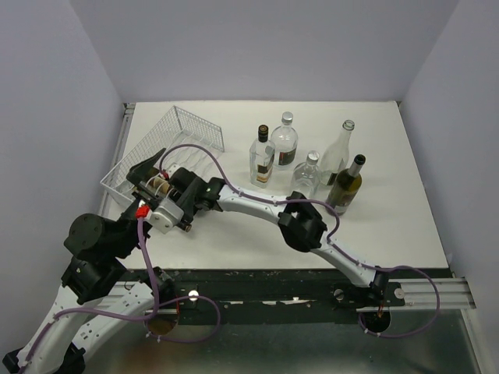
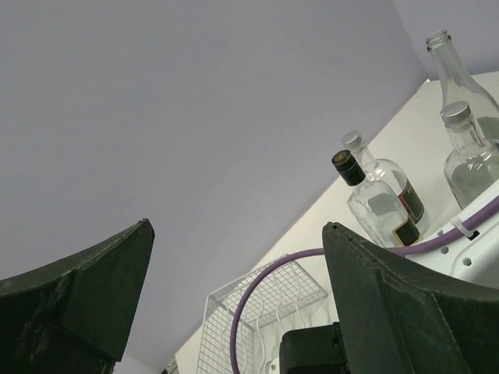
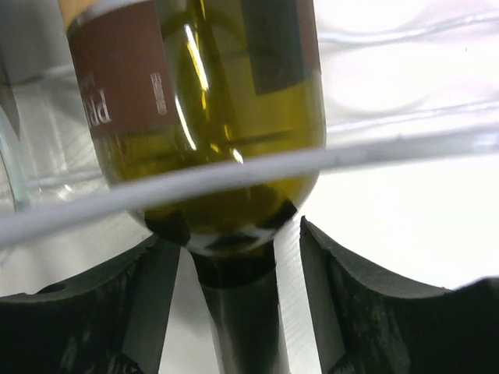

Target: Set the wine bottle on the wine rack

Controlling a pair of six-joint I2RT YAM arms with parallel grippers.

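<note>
The white wire wine rack (image 1: 195, 128) stands at the back left of the table; it also shows in the left wrist view (image 2: 273, 300). In the right wrist view an olive-green wine bottle (image 3: 226, 117) with a brown label lies behind a rack wire. Its dark neck runs back between the fingers of my right gripper (image 3: 234, 234). The jaws stand either side of the neck with a light gap on each side. In the top view that gripper (image 1: 168, 187) is at the rack's near edge. My left gripper (image 2: 236, 226) is wide open and empty, tilted up toward the wall, held well above the right wrist (image 1: 156, 173).
Several bottles stand right of the rack: clear ones (image 1: 263, 156) (image 1: 284, 140) (image 1: 308, 175) (image 1: 339, 148) and a dark green one (image 1: 347, 185). A purple cable (image 1: 199, 149) loops over the rack's near side. Grey walls close in the table.
</note>
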